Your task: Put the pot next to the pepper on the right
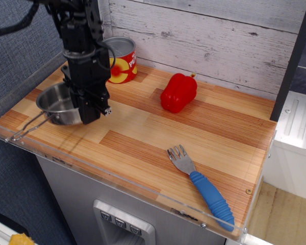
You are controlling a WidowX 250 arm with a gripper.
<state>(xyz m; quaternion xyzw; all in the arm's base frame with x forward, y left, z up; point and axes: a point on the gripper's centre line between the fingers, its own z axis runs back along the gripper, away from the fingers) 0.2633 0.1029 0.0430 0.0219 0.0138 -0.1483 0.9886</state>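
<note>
The pot [56,102], a small shiny steel pan with a wire loop handle pointing front-left, is at the left end of the wooden board. My gripper [90,113] comes down from above and is shut on the pot's right rim; the pot looks held just off the board. The red pepper [178,92] lies near the back middle of the board, well to the right of the pot and gripper. The fingertips are partly hidden against the pot's rim.
A red-and-yellow tin can [119,60] stands at the back, just behind the gripper. A blue-handled fork [204,186] lies at the front right. A clear plastic lip [117,184] runs along the board's front edge. A plank wall [209,35] closes the back.
</note>
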